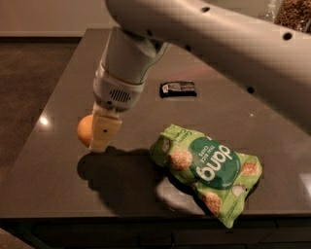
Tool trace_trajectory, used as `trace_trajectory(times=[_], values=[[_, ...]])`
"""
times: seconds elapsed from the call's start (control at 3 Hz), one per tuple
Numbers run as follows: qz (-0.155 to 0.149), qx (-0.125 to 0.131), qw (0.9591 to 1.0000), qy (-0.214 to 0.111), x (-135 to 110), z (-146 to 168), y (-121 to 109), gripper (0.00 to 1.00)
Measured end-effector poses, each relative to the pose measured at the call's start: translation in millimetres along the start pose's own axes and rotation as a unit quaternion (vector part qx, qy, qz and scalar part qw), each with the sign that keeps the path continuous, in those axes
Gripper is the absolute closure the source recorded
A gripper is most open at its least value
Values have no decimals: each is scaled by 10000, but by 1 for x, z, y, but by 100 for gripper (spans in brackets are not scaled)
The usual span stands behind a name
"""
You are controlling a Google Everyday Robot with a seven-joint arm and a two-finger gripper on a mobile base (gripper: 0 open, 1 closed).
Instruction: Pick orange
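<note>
The orange (83,129) is a small round orange-yellow fruit at the left of the dark grey table (58,185). My gripper (92,141) hangs from the big white arm (194,29) and is shut on the orange. One pale finger (104,132) covers the fruit's right side; the other finger is hidden behind it. The orange hangs slightly above the tabletop, with its shadow below and to the right.
A green snack bag (206,170) lies right of the gripper near the table's front edge. A small black packet (178,89) lies further back at the middle. A jar of brown stuff (291,14) stands at the back right. The floor drops off to the left.
</note>
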State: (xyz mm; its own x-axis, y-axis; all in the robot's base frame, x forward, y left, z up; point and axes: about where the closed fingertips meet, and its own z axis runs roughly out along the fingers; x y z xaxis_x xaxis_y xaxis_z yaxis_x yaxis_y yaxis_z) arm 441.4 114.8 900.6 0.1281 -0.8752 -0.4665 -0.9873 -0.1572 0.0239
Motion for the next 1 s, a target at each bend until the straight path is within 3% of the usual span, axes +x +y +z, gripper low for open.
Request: trace_trajectory(times=[0.67,1.0], values=[[-200,-67,9987,-461,-23,-50,2,100],[-200,-67,9987,-462,-23,-50,2,100]])
